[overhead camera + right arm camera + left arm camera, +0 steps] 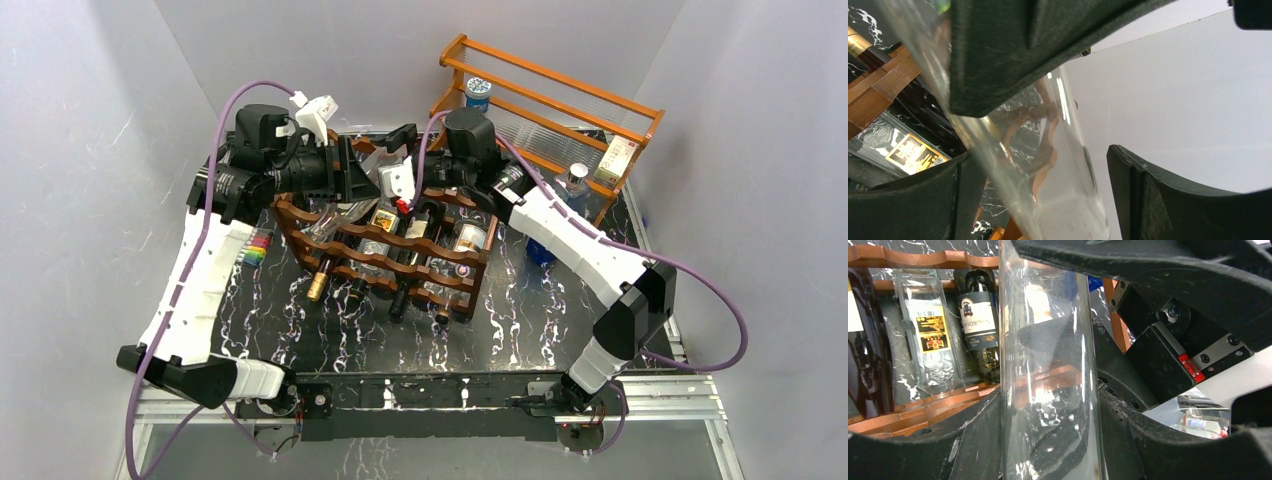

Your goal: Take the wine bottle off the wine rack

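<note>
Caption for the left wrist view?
Left gripper, jaws closed on a clear glass bottle, before the wine rack holding a labelled dark bottle.

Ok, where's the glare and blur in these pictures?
Left wrist: glare streaks down the bottle, which warps the rack behind it. Right wrist: bottle very close and soft, its edges blurred. Top view: sharp, evenly lit.

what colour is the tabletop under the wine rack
Black marbled tabletop with white veins, clearest from the top external view.
</note>
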